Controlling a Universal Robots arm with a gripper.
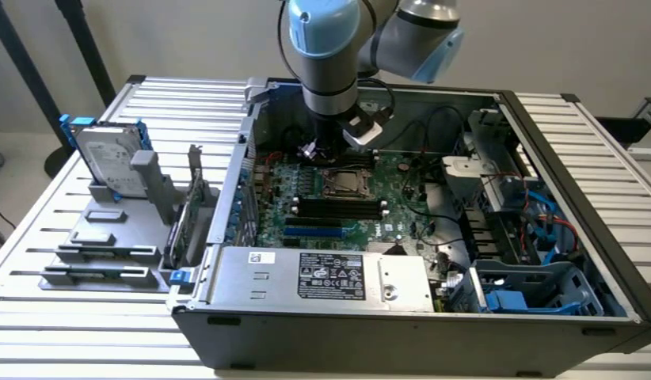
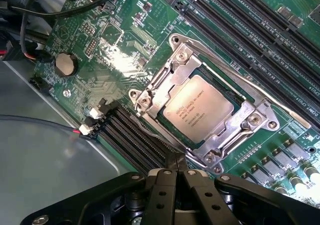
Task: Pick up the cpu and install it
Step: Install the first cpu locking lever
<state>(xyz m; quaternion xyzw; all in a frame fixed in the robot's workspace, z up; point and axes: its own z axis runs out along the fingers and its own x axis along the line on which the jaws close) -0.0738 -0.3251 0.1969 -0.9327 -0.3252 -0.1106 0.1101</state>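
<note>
The slatted white metal tabletop (image 1: 51,214) runs off the exterior view's edges. On it sits the open grey steel computer case (image 1: 410,324), its green circuit motherboard (image 1: 304,218) partly hidden behind the silver power supply box (image 1: 325,275). At the upper middle of that frame the grey and pale blue robot arm (image 1: 331,47) reaches down into the case, its top cut off. At the exterior view's left a silver hard drive with blue side rails (image 1: 101,158) stands upright in a grey holder. The black end effector (image 2: 175,167) has its fingers pressed together, holding nothing, just beside the socket. The small square cpu with a shiny silver-grey metal top (image 2: 197,112) lies seated in the socket's bright steel frame (image 2: 167,77), its printed lettering too fine to read.
</note>
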